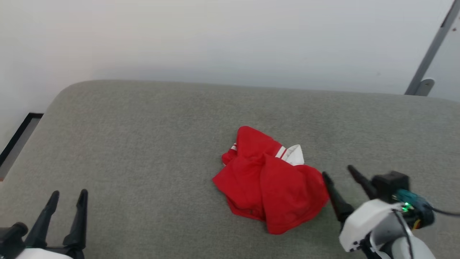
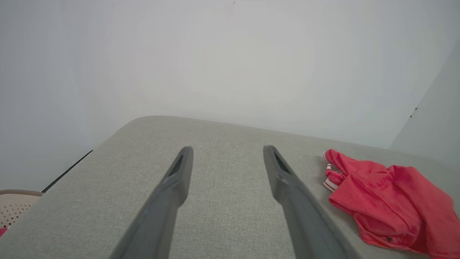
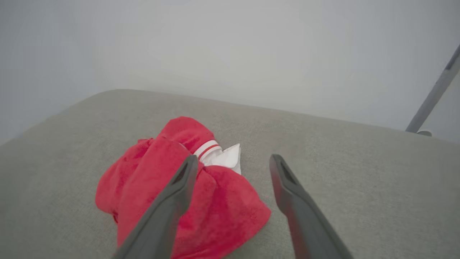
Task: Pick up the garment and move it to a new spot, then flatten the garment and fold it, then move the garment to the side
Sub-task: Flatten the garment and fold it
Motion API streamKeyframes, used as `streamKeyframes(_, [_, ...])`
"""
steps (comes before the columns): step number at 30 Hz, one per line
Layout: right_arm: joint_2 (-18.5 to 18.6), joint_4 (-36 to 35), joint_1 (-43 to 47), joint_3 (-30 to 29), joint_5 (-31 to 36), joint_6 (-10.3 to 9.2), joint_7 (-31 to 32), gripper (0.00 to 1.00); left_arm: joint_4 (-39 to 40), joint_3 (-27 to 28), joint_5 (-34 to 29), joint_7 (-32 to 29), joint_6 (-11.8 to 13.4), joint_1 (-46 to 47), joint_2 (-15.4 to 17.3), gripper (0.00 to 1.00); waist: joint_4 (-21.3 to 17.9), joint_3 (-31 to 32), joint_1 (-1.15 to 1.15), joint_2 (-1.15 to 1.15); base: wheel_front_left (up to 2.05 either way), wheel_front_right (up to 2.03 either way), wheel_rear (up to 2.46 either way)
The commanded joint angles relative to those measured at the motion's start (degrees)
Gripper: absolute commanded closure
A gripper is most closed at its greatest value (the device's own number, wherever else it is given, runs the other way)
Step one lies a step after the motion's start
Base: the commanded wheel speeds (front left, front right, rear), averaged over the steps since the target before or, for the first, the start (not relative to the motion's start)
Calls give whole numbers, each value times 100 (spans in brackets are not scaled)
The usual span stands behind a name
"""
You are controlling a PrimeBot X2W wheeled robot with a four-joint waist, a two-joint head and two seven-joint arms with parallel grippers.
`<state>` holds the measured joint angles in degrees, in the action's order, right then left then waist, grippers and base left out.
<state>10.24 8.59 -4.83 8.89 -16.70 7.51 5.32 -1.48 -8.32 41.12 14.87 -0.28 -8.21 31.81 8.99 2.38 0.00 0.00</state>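
The garment (image 1: 269, 181) lies crumpled in a red heap near the middle of the grey padded surface, a white sleeve and striped trim showing at its top. In the left wrist view the garment (image 2: 391, 201) is off to the right; in the right wrist view the garment (image 3: 172, 187) lies under and left of the left finger. My right gripper (image 1: 337, 172) is open just right of the heap, its left finger beside the cloth edge, nothing between the fingers. My left gripper (image 1: 69, 194) stands open at the lower left, far from the cloth.
The grey padded surface (image 1: 143, 144) ends in a rounded edge at the back and left, with a pale wall behind. A grey slanted post (image 1: 429, 50) stands at the back right. A beige perforated basket (image 2: 14, 207) sits off the surface's left side.
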Motion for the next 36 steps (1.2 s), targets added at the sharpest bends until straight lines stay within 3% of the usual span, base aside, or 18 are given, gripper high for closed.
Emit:
streamKeyframes(1, [30, 49, -61, 57, -58, -3, 103, 0, -21, -15, -73, -5, -31, 89, -30, 0, 65, -53, 0, 0, 0, 0, 0])
streamKeyframes(8, [270, 451, -416, 691, -363, -4, 1293, 0, -102, -190, -98, -19, -128, 375, -130, 0, 338, -346, 0, 0, 0, 0, 0])
streamKeyframes(14, [358, 926, -827, 1151, -362, -4, 1883, 0, -242, -330, -120, -23, -201, 627, -225, 0, 510, -565, 0, 0, 0, 0, 0])
streamKeyframes(15, [404, 997, -899, 1267, -349, -4, 1943, 59, -266, -343, -117, -20, -212, 666, -246, 0, 526, -587, 0, 0, 0, 0, 0])
streamKeyframes(16, [445, 1033, -984, 1370, -324, -4, 1927, 100, -286, -347, -109, -17, -217, 701, -266, 0, 539, -603, 0, 0, 0, 0, 0])
streamKeyframes(22, [560, 964, -1072, 1713, -751, -3, 2174, 100, -410, -378, -125, 3, -275, 782, -326, 0, 565, -622, 0, 0, 0, 0, 0])
streamKeyframes(32, [830, -593, -520, 2148, -1542, -3, 3220, 100, -458, -303, -76, 17, -327, 756, -373, 0, 514, -699, 0, 0, 0, 0, 0])
streamKeyframes(33, [823, -636, -489, 2152, -1546, -3, 3271, 82, -471, -304, -74, 18, -338, 775, -387, 0, 515, -714, 0, 0, 0, 0, 0])
streamKeyframes(34, [839, -660, -466, 2172, -1502, -3, 3312, 51, -479, -307, -70, 20, -350, 799, -396, 0, 516, -731, 0, 0, 0, 0, 0])
streamKeyframes(35, [829, -654, -423, 2182, -1511, -3, 3337, 0, -496, -320, -81, 20, -359, 817, -398, 0, 521, -746, 0, 0, 0, 0, 0])
streamKeyframes(36, [829, -654, -423, 2182, -1511, -3, 3337, 0, -496, -320, -81, 20, -359, 817, -398, 0, 521, -746, 0, 0, 0, 0, 0])
